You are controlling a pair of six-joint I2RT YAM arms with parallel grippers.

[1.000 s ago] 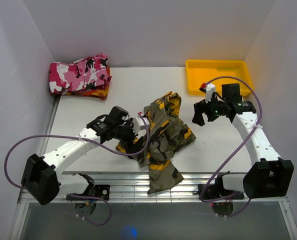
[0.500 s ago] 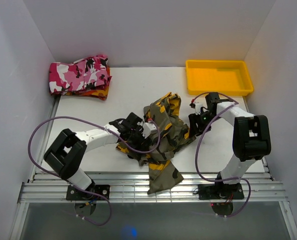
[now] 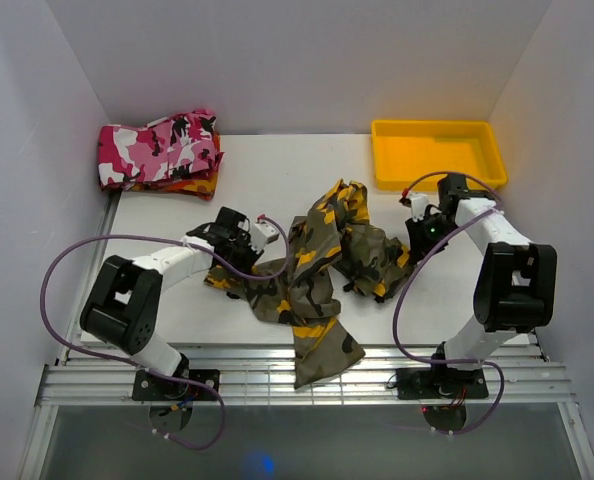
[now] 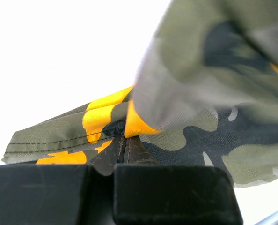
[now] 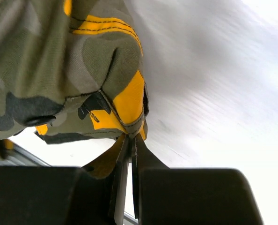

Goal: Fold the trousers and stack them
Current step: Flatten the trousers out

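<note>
Across the middle of the desk the trousers lie bunched, one leg trailing over the edge at 6 o'clock. At 9 o'clock of the heap the left end effector is closed on a thin hem; at 3 o'clock the right end effector is pinched onto a cloth corner. Both grips look shallow, so pulling apart could slip a hem free, and the hanging leg may drag the cloth off.
</note>
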